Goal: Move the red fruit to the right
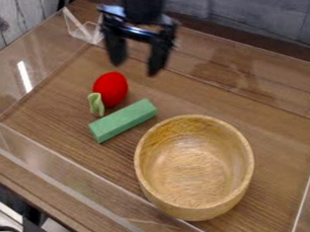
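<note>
The red fruit (110, 87) is a small red toy with a light green leafy end at its lower left. It lies on the wooden table at the left of the middle. My gripper (139, 61) hangs just above and slightly right of it, pointing down. Its two dark fingers stand apart and open, with nothing between them. The gripper does not touch the fruit.
A flat green block (124, 120) lies right below the fruit. A large wooden bowl (194, 166) stands at the front right. Clear plastic walls (23, 72) fence the table, with a clear stand (81, 27) at the back left.
</note>
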